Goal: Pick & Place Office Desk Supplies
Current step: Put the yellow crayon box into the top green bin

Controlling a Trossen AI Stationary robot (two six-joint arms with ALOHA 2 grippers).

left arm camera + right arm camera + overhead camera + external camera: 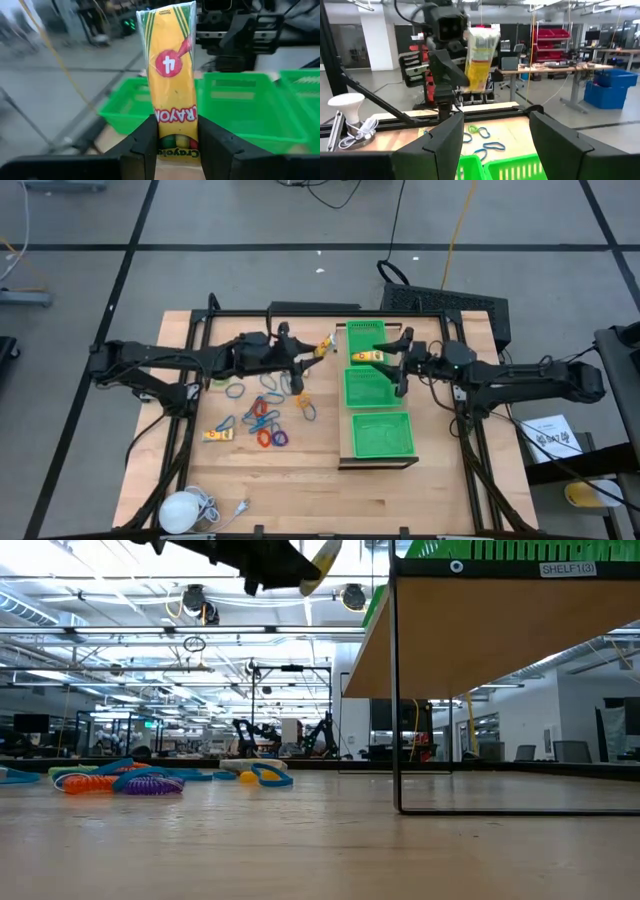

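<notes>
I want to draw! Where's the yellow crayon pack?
The left gripper holds the yellow crayon pack up above the table, beside the farthest green tray in the high view.

You are looking at two dark, matte-black jointed arms, each showing slim tubular links and bulkier joint housings, the left gripper (312, 354) showing broad black angular fingers (145, 145), the right gripper (400, 365) showing flat, wide black fingers (445, 145).

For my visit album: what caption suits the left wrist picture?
Left gripper holds a yellow Crayola crayon packet upright before the green mesh trays.
</notes>
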